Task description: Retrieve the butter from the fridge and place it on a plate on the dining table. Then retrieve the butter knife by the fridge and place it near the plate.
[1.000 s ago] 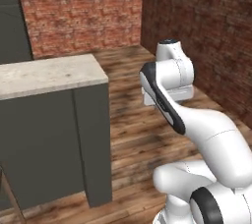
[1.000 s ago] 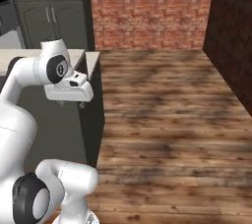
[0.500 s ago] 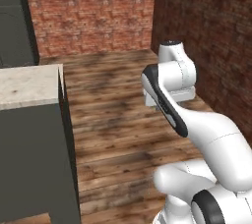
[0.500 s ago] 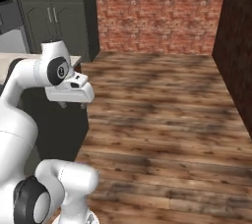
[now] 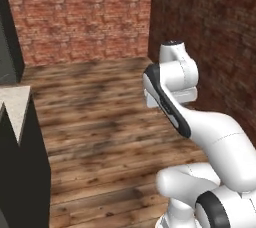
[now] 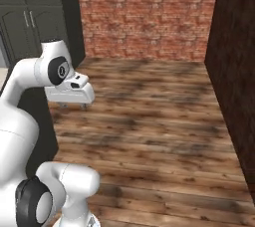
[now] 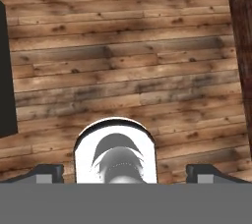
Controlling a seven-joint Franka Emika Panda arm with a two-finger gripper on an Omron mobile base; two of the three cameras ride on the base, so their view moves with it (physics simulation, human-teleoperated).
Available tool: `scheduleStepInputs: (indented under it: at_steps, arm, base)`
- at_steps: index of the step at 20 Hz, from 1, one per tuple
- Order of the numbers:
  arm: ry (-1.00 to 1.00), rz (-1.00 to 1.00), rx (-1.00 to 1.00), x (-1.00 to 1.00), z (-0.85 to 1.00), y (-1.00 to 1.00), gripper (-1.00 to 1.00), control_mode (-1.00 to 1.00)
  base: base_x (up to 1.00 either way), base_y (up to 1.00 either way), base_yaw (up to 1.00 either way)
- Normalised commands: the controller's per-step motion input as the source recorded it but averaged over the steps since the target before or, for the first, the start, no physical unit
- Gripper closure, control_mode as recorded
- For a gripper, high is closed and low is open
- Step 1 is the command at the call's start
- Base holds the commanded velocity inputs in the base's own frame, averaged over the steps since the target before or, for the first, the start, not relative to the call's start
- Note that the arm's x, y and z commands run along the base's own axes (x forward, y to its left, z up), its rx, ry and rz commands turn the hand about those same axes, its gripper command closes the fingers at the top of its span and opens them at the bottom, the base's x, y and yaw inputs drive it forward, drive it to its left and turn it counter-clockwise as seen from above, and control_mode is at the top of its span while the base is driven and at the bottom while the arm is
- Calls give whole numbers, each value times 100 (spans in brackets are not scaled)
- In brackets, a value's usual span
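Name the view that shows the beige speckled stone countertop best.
The left base view: the beige speckled stone countertop shows its top and dark-grey side at the left edge. The right base view gives a thin pale sliver behind the arm; the hand view, a dark edge, probably its side.

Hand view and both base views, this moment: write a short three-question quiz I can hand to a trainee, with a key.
1. True or false: the white arm's two-finger gripper is shut on a small block.
2. Pick one. In the hand view, what lies ahead of the dark finger tips? A: brown wooden plank floor. B: a round plate. C: a white fridge shelf.
3. Fill the gap: in the left base view, the dark-fronted dining table with its beige speckled stone top sits at the ___ edge of the picture.

Key: 1 false, the jaws stand wide open and empty. 2 A. 3 left.
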Motion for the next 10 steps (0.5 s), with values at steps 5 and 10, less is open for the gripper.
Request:
scheduleStepInputs:
  at_steps: [5, 10]
  arm:
    - [0, 0, 0, 0, 0, 0, -100, 100]
    - [0, 0, 0, 0, 0, 0, -100, 100]
  base:
    - [100, -20, 7]
    - [100, 4, 21]
